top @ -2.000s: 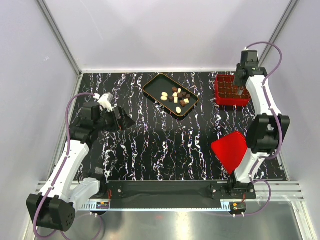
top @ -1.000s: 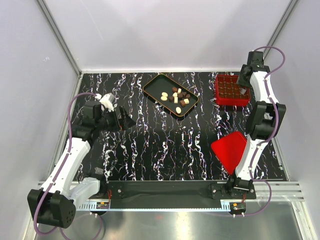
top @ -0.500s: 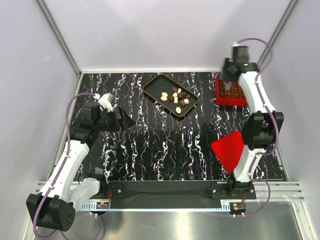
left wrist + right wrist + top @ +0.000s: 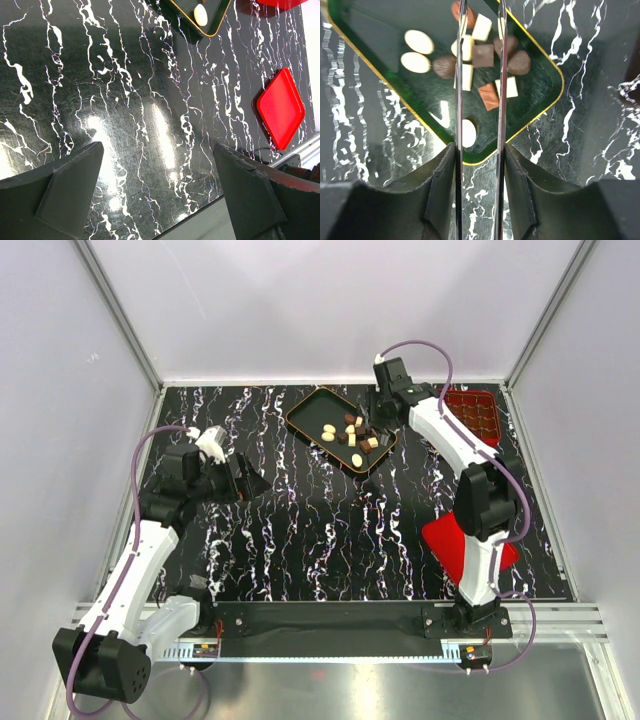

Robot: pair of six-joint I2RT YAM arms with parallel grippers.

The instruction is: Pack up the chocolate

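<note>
The chocolate [image 4: 352,435] was seen heaped toward the right end of the black tray [image 4: 308,408]. The right gripper [image 4: 383,412] was poised over that heap, its thin fingers [image 4: 459,100] set apart, nothing caught between them. The left gripper [image 4: 157,150] was held well away over the marbled table [image 4: 330,530], fingers spread wide and empty. The red box [image 4: 478,415] was spotted far right, with the lid [image 4: 450,540] nearer.

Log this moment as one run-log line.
right pincer: open, empty, over chocolate in tray | left pincer: open, over table | red box: uncovered | lid: on table
</note>
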